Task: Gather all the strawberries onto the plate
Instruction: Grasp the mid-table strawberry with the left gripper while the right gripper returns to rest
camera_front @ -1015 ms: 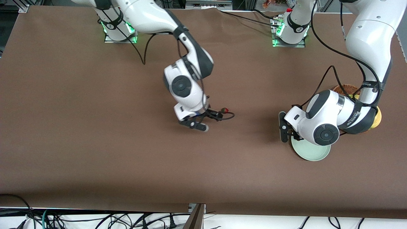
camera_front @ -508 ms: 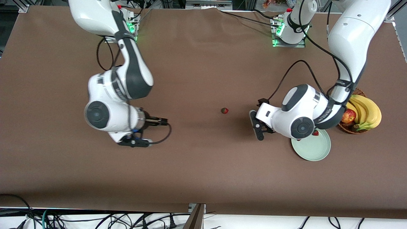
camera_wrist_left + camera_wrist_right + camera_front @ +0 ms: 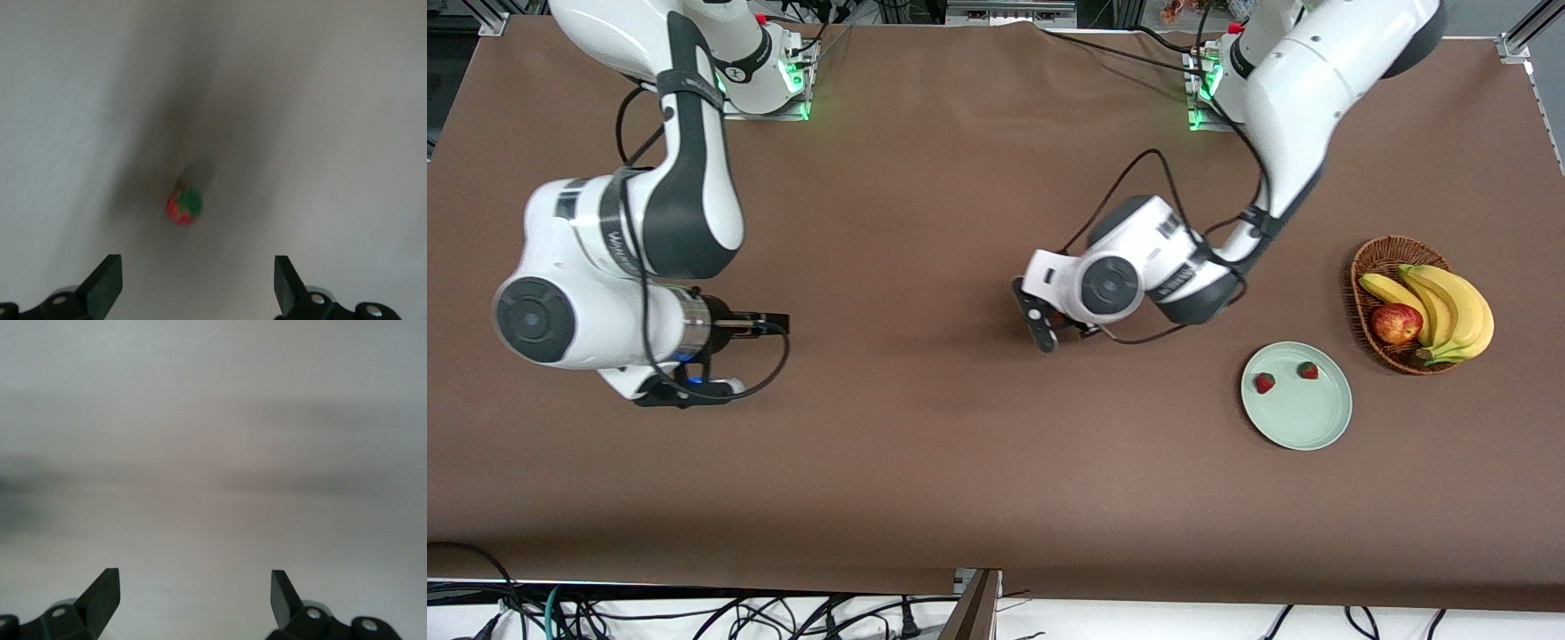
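Observation:
The pale green plate (image 3: 1303, 420) lies near the left arm's end of the table with two strawberries (image 3: 1264, 383) (image 3: 1308, 371) on it. A third strawberry (image 3: 184, 205) lies on the bare table and shows only in the left wrist view; in the front view the left hand hides it. My left gripper (image 3: 1052, 327) (image 3: 197, 293) is open and empty above it, the berry just ahead of the fingertips. My right gripper (image 3: 725, 360) (image 3: 193, 603) is open and empty over bare table toward the right arm's end.
A brown wicker basket (image 3: 1362, 267) with bananas (image 3: 1449, 307) and a red-yellow apple (image 3: 1396, 323) stands beside the plate, farther from the front camera. The brown table cover (image 3: 925, 444) is bare around the loose berry.
The right gripper has drawn away from the loose strawberry toward its own end of the table. The left gripper has moved from over the plate to over that strawberry.

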### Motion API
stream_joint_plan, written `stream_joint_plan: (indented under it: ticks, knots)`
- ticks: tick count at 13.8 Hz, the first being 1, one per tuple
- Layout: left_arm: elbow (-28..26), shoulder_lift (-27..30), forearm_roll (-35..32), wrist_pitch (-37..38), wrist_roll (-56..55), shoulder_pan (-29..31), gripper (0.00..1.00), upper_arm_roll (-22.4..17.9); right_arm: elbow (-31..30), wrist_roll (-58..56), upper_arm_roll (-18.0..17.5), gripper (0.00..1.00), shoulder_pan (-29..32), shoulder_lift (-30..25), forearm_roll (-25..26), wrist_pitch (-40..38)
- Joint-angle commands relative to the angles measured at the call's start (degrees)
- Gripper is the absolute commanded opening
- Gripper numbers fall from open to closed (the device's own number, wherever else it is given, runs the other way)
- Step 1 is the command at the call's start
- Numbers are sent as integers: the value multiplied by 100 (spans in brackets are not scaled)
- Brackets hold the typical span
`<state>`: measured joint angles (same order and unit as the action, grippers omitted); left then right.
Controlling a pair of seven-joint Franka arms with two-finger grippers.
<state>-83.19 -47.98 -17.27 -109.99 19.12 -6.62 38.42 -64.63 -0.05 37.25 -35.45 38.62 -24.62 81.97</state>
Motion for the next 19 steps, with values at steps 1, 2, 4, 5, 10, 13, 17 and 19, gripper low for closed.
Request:
stream_joint_plan:
  ticks: [1,2,4,5,10,13,17,19]
  knots:
    - [-117,-220,-277,-496,-267,-233,100,-142,-233,-189,-592,100,450,-756,814,-155]
    - [-188,-220,-294,-671,-312,-339,100,-247,-461,-171,-1126,100,721,-1098,1436,-138]
    - [-284,-220,-321,-700,-304,-454,100,-362,-918,-110,-2348,100,1467,-1723,2414,-94]
    - [-381,-229,-321,-700,-304,-558,100,-406,-1103,-23,-2841,100,1854,-1978,2601,-94]
    - [-434,-229,-759,-700,-225,-735,97,-626,-1991,312,-3661,100,2938,-3095,2550,-85]
    - [-478,-238,-962,-673,-216,-771,75,-626,-2159,259,-3927,100,3342,-3500,2603,-209]
    - [-479,-238,-962,-673,-225,-779,8,-634,-2107,268,-3936,100,3405,-3694,2594,-191]
    - [-478,-194,-962,-603,-242,-762,2,-626,-2107,268,-3927,100,3440,-3826,2602,-191]
